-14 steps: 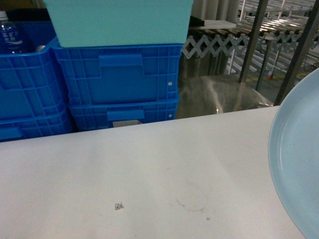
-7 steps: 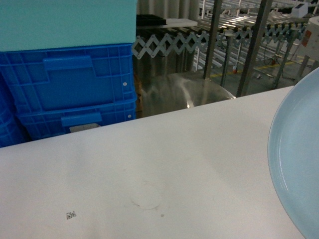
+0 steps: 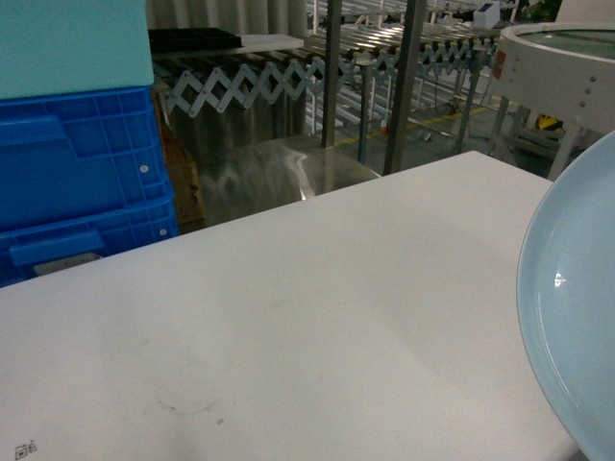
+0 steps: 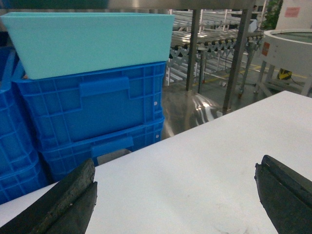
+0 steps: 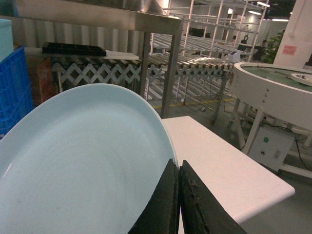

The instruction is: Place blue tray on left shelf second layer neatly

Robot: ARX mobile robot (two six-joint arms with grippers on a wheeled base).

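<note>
Pickup done; placing on the left shelf [image 5: 146,29] not yet done. Right gripper [image 5: 178,195] pinches the rim of one blue tray [image 5: 83,165], held above the white table [image 3: 317,307] at 3 o'clock in head view. Left gripper [image 4: 175,195] spread, empty. Crates: four dark-blue crates [image 4: 97,102], one teal box [image 4: 87,41].

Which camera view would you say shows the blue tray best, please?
The right wrist view: nearly the whole blue tray shows, its rim pinched by the right gripper. The head view catches only its left part at the frame edge; the left wrist view shows none.
</note>
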